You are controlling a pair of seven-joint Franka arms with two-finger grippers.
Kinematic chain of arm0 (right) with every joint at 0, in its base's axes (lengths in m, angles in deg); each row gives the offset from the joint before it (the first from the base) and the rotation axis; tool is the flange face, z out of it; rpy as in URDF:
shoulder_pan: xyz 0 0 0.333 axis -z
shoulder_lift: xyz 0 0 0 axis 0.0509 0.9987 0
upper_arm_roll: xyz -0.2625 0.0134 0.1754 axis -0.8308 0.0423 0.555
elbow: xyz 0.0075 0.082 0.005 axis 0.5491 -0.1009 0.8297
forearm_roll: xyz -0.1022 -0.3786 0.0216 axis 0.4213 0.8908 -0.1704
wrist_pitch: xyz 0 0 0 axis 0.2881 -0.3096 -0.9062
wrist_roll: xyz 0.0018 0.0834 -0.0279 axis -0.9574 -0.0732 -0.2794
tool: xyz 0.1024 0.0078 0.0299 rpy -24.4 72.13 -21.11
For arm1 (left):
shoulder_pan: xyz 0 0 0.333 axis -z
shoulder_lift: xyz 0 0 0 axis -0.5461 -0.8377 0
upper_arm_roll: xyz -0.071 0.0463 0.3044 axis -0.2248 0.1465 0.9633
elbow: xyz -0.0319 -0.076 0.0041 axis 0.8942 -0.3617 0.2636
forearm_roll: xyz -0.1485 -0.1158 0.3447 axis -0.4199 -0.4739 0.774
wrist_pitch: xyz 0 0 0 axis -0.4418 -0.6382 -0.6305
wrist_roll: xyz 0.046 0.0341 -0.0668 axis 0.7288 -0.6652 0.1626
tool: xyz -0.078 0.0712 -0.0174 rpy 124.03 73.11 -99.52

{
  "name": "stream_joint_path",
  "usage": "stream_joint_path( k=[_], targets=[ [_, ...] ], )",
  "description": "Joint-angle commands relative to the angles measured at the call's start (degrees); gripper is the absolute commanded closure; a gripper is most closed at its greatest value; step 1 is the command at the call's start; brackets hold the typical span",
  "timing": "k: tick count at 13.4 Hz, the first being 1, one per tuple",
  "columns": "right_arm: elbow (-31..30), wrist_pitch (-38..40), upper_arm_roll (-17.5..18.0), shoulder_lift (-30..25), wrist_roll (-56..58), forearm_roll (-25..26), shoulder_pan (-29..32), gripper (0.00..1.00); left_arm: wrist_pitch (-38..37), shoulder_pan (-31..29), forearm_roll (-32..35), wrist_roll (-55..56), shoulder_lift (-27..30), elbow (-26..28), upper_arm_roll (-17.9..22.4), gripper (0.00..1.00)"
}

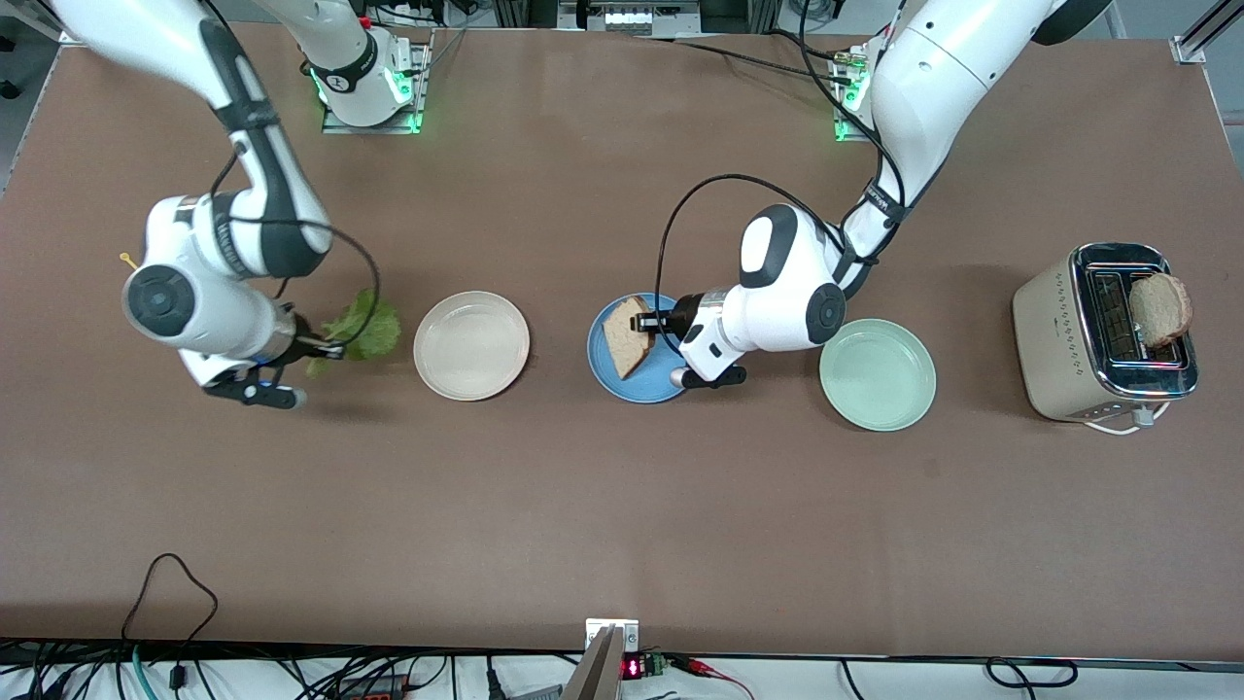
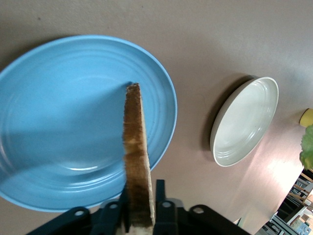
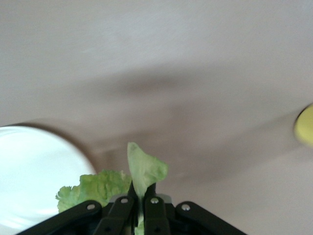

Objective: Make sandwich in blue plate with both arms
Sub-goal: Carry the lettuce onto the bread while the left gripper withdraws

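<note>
The blue plate (image 1: 643, 385) (image 2: 58, 122) lies mid-table. A bread slice (image 1: 627, 335) (image 2: 134, 147) stands on edge and tilted over it, between the fingers of my left gripper (image 1: 653, 323) (image 2: 142, 192). One finger touches the crust and a thin gap shows at the other, so the jaws stand slightly open. My right gripper (image 1: 326, 347) (image 3: 142, 188) is shut on the ruffled green lettuce leaf (image 1: 367, 329) (image 3: 144, 166), held well above the table beside the cream plate, toward the right arm's end. A second bread slice (image 1: 1159, 309) sticks out of the toaster.
A cream-white plate (image 1: 471, 345) (image 2: 244, 122) (image 3: 29, 166) lies between the lettuce and the blue plate. A mint-green plate (image 1: 878, 374) sits beside the blue plate toward the left arm's end, then the toaster (image 1: 1069, 340). A small yellow object (image 1: 127, 259) (image 3: 305, 126) lies near the right arm.
</note>
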Motion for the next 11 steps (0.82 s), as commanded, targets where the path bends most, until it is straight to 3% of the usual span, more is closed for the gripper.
stream_joint_path(
  k=[1, 5, 9, 11],
  targets=[
    [3.31, 3.46, -0.28, -0.18, -10.66, -5.69, -5.31, 1.0, 0.34, -1.42, -1.34, -1.13, -0.42, -0.57, 0.18, 0.0],
    [6.74, 3.29, -0.28, 1.05, -23.68, -10.36, -10.68, 1.0, -1.75, -5.2, -0.63, -7.88, 1.85, -0.22, 0.18, 0.0],
    [13.14, 2.59, -0.28, 5.78, -37.02, -23.25, -16.12, 1.0, -7.98, -8.98, -0.54, -9.75, 7.38, -0.13, 0.71, 0.0],
    [15.62, 0.06, -0.37, 9.21, -44.76, -25.4, -19.47, 1.0, -11.76, -11.96, 2.85, -9.57, 10.11, -0.3, 1.59, 0.0]
  ],
)
